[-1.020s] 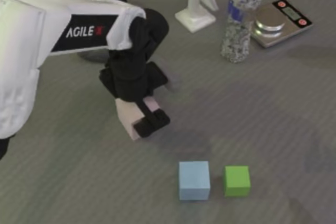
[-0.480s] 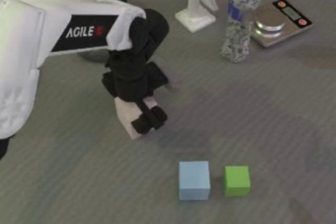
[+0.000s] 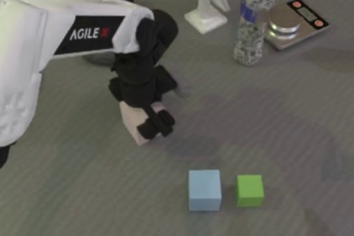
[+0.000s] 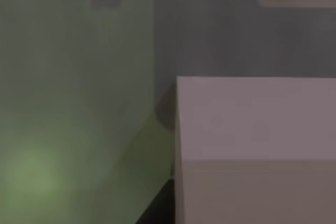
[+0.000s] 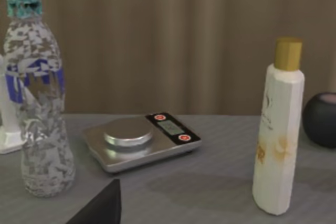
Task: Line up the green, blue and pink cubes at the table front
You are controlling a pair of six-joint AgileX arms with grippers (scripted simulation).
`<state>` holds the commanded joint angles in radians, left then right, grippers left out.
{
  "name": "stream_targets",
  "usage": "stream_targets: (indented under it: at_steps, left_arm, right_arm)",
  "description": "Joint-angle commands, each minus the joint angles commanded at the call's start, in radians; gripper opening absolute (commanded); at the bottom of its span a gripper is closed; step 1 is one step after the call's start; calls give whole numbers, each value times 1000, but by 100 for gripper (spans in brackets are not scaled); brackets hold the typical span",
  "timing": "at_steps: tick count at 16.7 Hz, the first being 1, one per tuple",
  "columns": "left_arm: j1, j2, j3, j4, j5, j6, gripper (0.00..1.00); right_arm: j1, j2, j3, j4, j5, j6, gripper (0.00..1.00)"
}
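Left gripper (image 3: 148,119) is clamping the large pale pink matte cube (image 3: 134,124), readying it to join the light blue cube (image 3: 204,190) on the grey counter (image 3: 287,136)

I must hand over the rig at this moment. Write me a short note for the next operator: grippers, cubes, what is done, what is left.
Left gripper: down over the pink cube, fingers on either side of it, left of table centre; grasp not confirmed.
Right gripper: not in view in the top view; its wrist camera faces the scale and bottle.
Blue cube and green cube: side by side at the table front, small gap between.
Left to do: bring the pink cube into that row.
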<state>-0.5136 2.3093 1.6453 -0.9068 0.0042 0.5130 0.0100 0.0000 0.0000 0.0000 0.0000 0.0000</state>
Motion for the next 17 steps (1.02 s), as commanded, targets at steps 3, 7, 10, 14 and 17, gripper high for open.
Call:
stream_targets:
  at_steps: [3, 7, 10, 14, 17]
  left_arm:
    - [0, 0, 0, 0, 0, 0, 0]
    - [0, 0, 0, 0, 0, 0, 0]
    - [0, -16, 16, -22, 3, 1, 0]
    - [12, -60, 100, -162, 3, -2, 0]
    - [19, -93, 146, -234, 3, -3, 0]
  right_arm:
    - [0, 0, 0, 0, 0, 0, 100]
    - [0, 0, 0, 0, 0, 0, 100]
    - [0, 0, 0, 0, 0, 0, 100]
    - [0, 0, 0, 0, 0, 0, 100]
    - [0, 0, 0, 0, 0, 0, 100]
